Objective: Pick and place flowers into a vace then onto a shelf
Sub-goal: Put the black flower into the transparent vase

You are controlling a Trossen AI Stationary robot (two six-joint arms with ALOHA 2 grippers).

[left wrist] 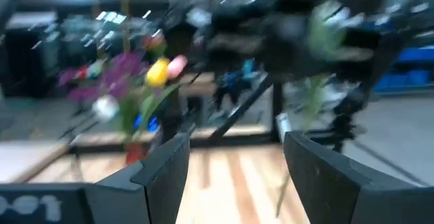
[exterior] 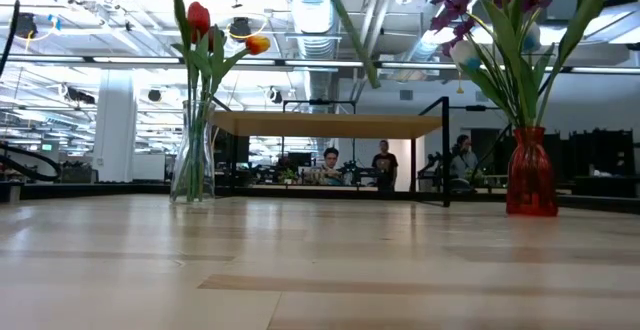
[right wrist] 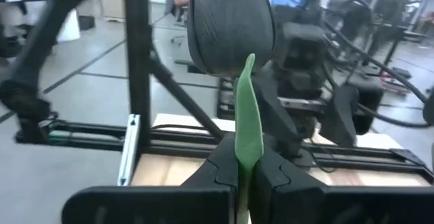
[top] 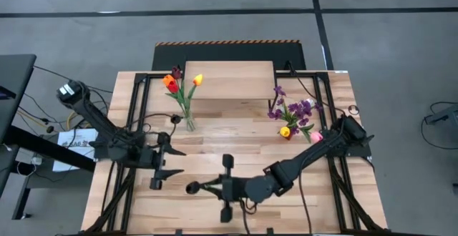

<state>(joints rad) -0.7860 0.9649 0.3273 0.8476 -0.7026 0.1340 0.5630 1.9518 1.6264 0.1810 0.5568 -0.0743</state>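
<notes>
My right gripper (top: 212, 187) is above the table's near middle, pointing toward the left edge, shut on a flower with a black tulip head (right wrist: 230, 24). My left gripper (top: 175, 161) hovers open just to its left, its fingers (left wrist: 163, 176) bare. A clear vase (top: 189, 120) with red, orange and yellow flowers (exterior: 200, 25) stands on the table in front of the shelf (top: 229, 79). A red vase (exterior: 530, 175) with purple sprigs and other flowers (top: 295, 114) stands on the table at the right. My right gripper pinches the flower's green stem (right wrist: 248, 132) between its two fingers, just below the black head. The fingers come nearly level from the table's right. The head stands past the fingertips, lifted clear of the table. The lower stem (exterior: 350, 30) slants down in the air.
The shelf (exterior: 330, 123) stands on thin black legs at the table's far middle, its top bare. Black frame rails (top: 136, 107) run along the table's left and right sides. People sit in the room beyond the table (exterior: 330, 165).
</notes>
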